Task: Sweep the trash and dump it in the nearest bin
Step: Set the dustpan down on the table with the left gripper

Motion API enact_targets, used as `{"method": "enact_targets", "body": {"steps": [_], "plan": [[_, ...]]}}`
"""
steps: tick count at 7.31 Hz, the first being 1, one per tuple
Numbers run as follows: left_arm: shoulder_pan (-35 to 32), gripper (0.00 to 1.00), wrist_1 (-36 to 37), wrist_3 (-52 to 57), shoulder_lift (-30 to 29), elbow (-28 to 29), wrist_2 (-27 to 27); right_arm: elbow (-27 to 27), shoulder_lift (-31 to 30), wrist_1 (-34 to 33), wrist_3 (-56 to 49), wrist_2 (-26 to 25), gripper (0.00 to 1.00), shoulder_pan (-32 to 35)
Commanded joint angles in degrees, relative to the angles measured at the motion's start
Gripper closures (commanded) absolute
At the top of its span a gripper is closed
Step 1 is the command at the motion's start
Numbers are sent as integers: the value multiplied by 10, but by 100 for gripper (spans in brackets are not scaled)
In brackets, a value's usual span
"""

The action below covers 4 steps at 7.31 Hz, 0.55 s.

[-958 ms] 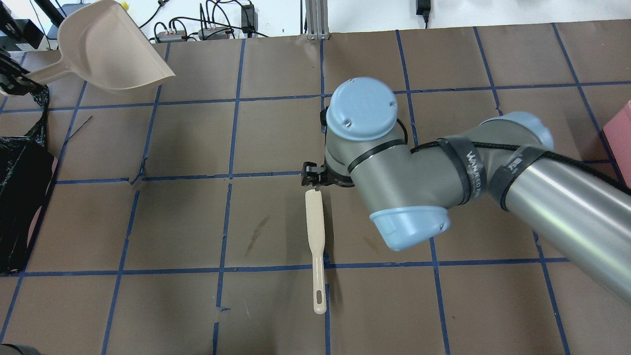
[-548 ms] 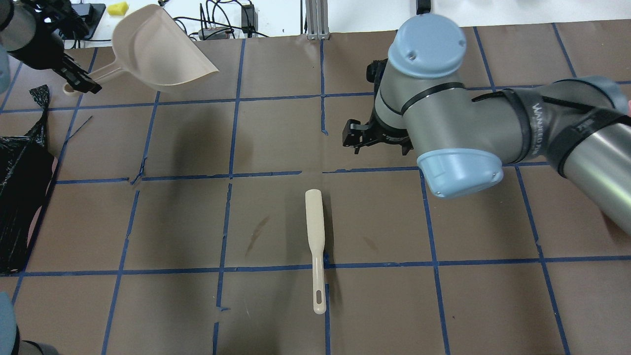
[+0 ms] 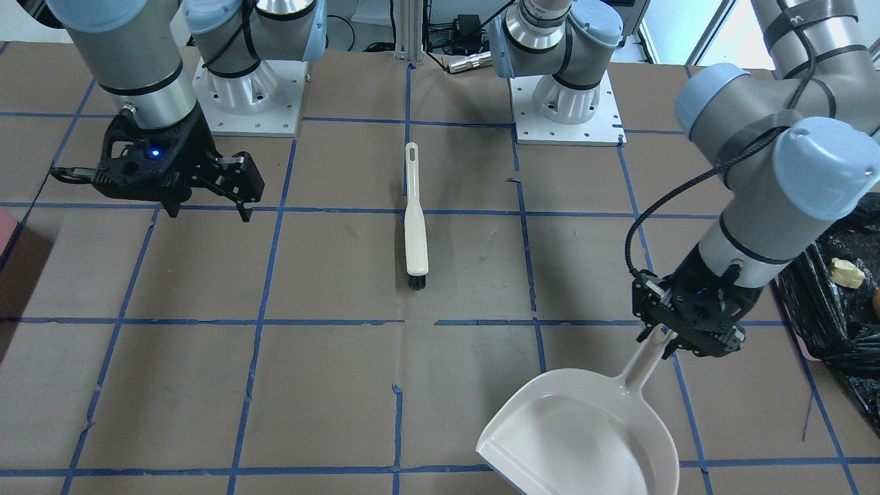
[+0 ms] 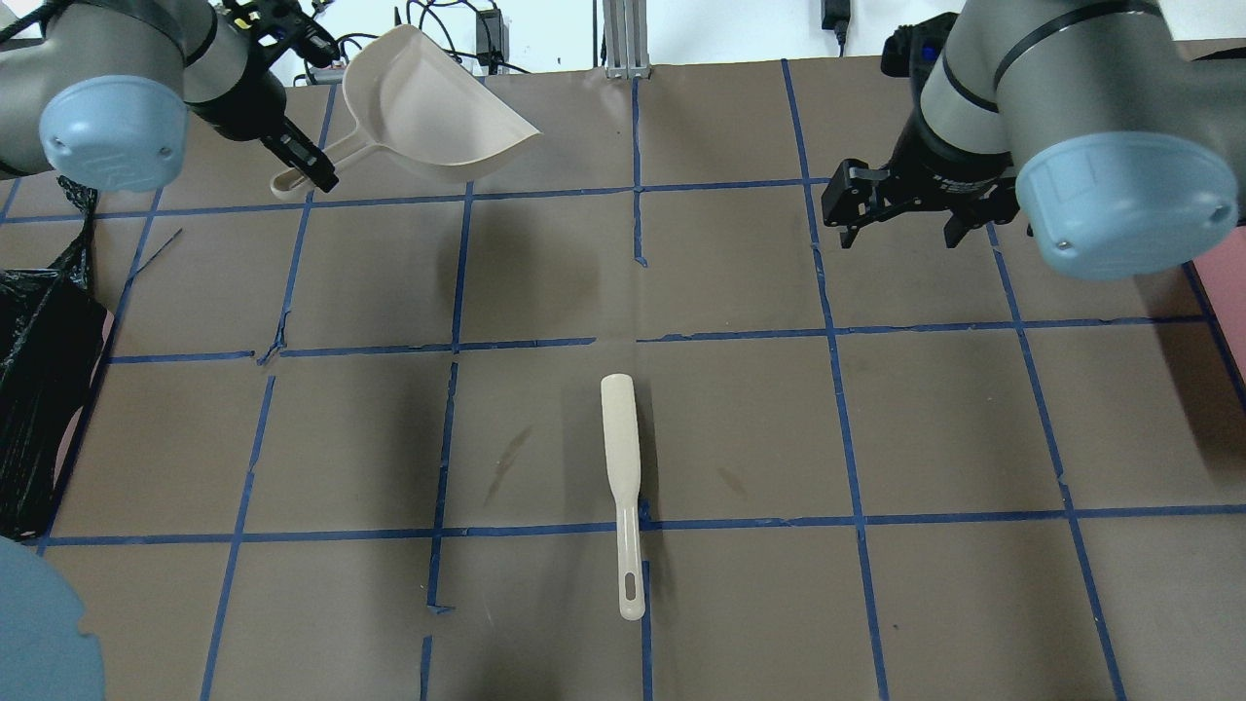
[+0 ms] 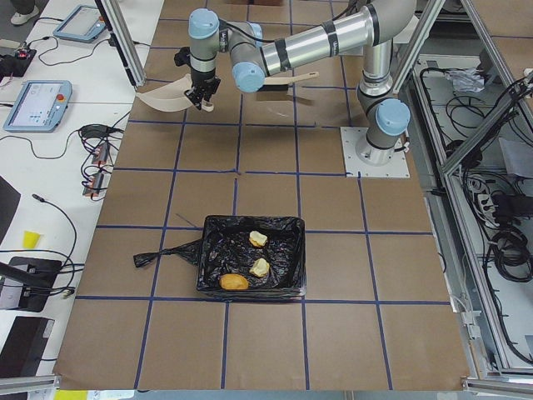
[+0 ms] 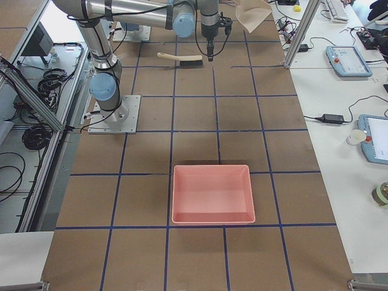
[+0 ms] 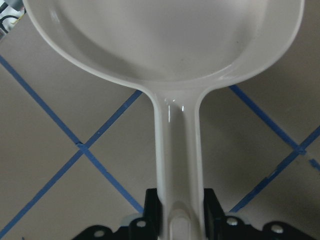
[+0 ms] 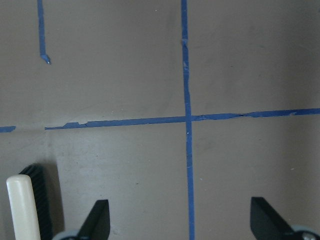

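- Left gripper [image 3: 665, 337] grips the dustpan [image 3: 584, 433] by its handle, above the table [image 4: 740, 419].
- Right gripper [image 3: 206, 208] hangs with jaws wide apart, empty.
- Brush [image 4: 620, 458] lies flat mid-table (apart from both grippers).
- Bin [image 5: 206, 265] sits at the robot's left table end, holding scraps [image 5: 259, 238].

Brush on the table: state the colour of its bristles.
Black bristles on the cream brush; clearest in the exterior front-facing view.

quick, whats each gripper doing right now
Left gripper: shut on the dustpan handle.
Right gripper: open, holding nothing.
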Motion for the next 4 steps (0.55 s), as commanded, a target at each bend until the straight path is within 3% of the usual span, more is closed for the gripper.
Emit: {"method": "enact_targets", "body": {"steps": [1, 4], "plan": [[-72, 92, 0, -144, -18, 0, -1, -7, -6, 8, -10, -9, 0, -7], [-159, 92, 17, -304, -41, -13, -6, -13, -9, 15, -10, -12, 0, -5]]}}
